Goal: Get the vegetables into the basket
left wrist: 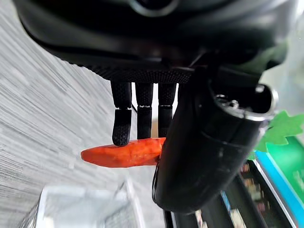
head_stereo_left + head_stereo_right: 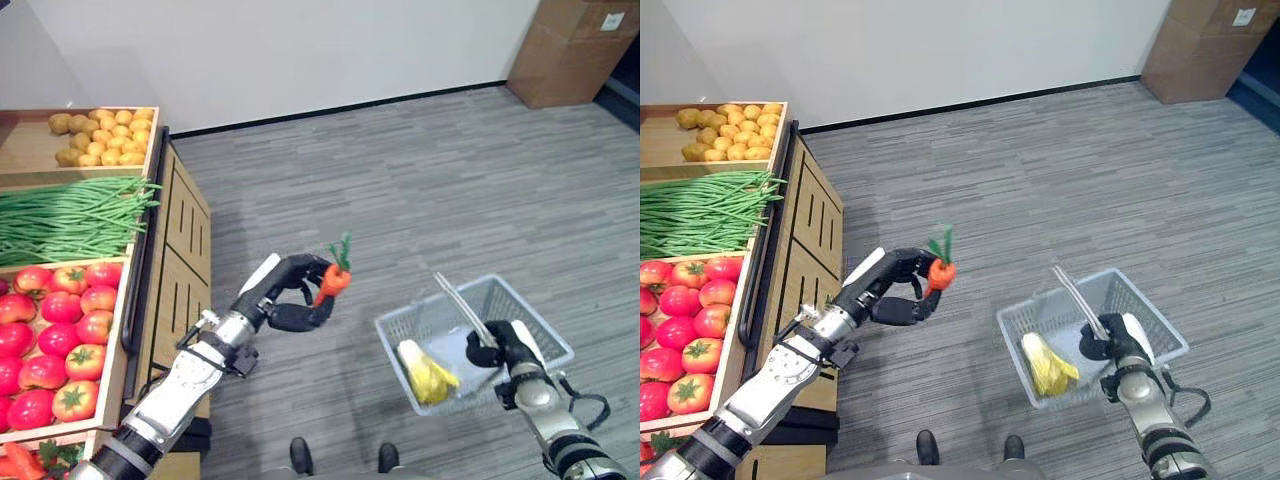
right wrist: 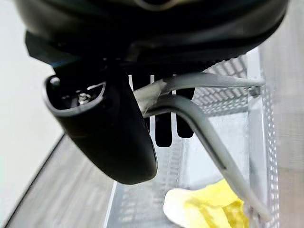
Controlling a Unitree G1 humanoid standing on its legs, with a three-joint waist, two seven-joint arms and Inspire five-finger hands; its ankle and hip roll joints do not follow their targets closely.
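closest to the lens in the left wrist view is the left robot hand (image 1: 142, 114), fingers and thumb pinching a small orange toy carrot with a green felt top (image 1: 121, 153), so that one's clamped on the carrot for sure. from the head views the carrot (image 2: 334, 279) is up in the air over the grey floor, between the wooden produce stand (image 2: 170, 250) and the grey plastic shopping basket (image 2: 520, 315), not over the basket yet.

right robot hand (image 2: 500, 345) is curled round the basket's grey handle (image 3: 204, 118), carrying it off the floor by the look of it.

progress-wise i'd say early-ish: one yellow leafy vegetable (image 2: 425, 375) is already lying in the basket, the carrot is on its way, and the drop hasn't happened. loads left on the stand too: red tomatoes (image 2: 55, 335), long green beans (image 2: 70, 220), small yellow potatoes (image 2: 100, 135). no idea how many it's supposed to move.

view differences: the left wrist view shows the actual pinch on the carrot body, which the head views kind of hide behind the fingers. the right wrist view shows the handle running through the hand and the yellow veg below it. only the head views give you the gap between carrot and basket, plus the whole stand.
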